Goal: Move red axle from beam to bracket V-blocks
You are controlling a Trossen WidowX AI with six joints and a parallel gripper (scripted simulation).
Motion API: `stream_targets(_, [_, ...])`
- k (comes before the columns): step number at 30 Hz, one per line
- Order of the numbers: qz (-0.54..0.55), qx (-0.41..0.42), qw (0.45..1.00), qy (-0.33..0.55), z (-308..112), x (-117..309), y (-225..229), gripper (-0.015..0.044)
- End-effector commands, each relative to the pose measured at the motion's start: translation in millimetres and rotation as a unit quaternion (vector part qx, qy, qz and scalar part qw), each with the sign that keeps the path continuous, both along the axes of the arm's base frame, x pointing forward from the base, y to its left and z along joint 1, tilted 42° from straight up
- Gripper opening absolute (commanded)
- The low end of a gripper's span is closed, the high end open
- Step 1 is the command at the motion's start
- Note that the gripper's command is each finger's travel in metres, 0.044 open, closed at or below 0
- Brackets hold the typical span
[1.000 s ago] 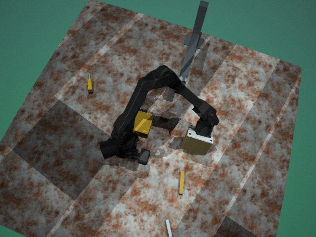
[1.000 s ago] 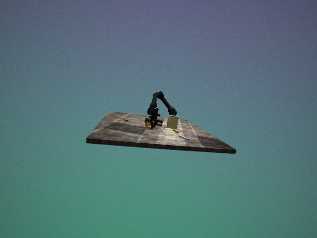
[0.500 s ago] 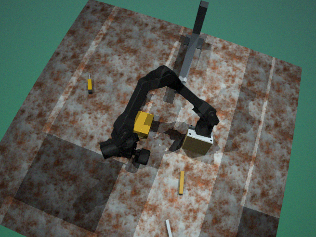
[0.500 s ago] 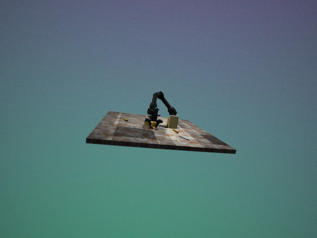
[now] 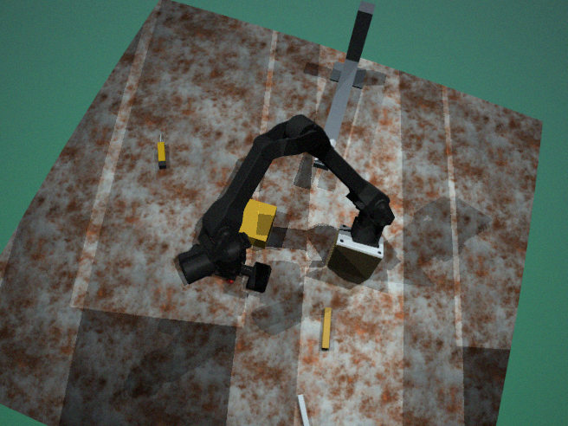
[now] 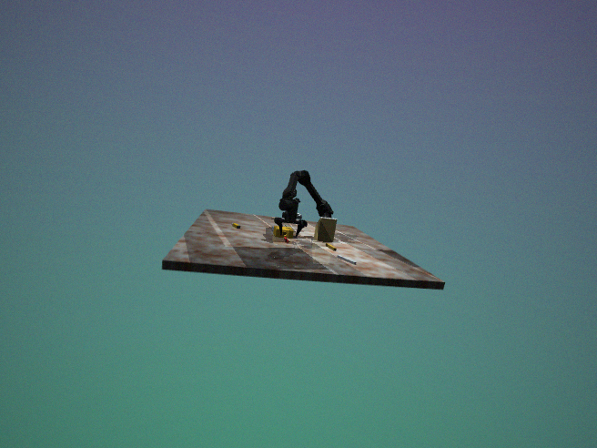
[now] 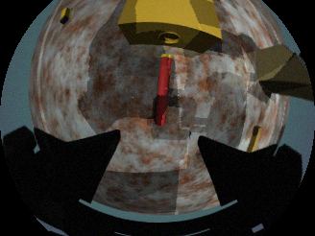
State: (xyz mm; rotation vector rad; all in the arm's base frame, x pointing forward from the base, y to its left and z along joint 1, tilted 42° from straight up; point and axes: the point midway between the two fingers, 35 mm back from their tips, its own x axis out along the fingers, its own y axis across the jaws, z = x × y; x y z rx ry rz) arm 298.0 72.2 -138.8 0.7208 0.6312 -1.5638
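From the top view, the yellow block [image 5: 259, 220] [image 6: 283, 231] [image 7: 170, 14] stands on the mottled worktop [image 5: 206, 68] [image 6: 207, 250] [image 7: 62, 67], partly covered by the black arm [image 5: 248, 176] [image 6: 313, 190]. To the block's right is the tan box [image 5: 355, 261] [image 6: 325, 229] [image 7: 283, 67] with a white top, the arm's foot over it. The hand [image 5: 231, 274] [image 6: 288, 235] [image 7: 160, 137] is just below the block, and a bit of the red rod [image 5: 230, 281] [image 6: 286, 239] [image 7: 163, 91] peeks out under it. Below and right of the block lies a yellow bar [image 5: 325, 329] [image 6: 330, 246] [image 7: 254, 139]; a pale bar [image 5: 302, 409] [image 6: 346, 259] lies farther down. A small yellow and black piece [image 5: 161, 153] [image 6: 236, 225] [image 7: 64, 15] is up and left of the block, a long grey frame [image 5: 341, 103] up and right.

In the exterior view, the hand points down with its two fingers wide apart, around the block's near side. The rod shows as a red speck just in front of the block.

In the wrist view, the fingers are spread, gripping nothing. The rod is out of the block's round hole [image 7: 169, 36], its yellow end nearest the block. Whether it lies fully flat, I can't tell.
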Motion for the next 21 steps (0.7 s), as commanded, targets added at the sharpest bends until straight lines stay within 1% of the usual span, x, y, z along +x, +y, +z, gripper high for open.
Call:
stream_targets(1, [-0.002, 0.003, 1.0, -0.001, 7, 1, 7, 0.044])
stream_targets(7, [-0.002, 0.003, 1.0, -0.001, 17, 2, 16, 0.044])
stream_targets(10, [-0.003, 0.003, 1.0, -0.001, 26, 2, 7, 0.044])
stream_targets(15, [-0.004, 0.001, 1.0, -0.002, 53, -3, -19, 0.044])
stream_targets(21, [-0.004, 0.001, 1.0, -0.002, 53, -3, -22, 0.044])
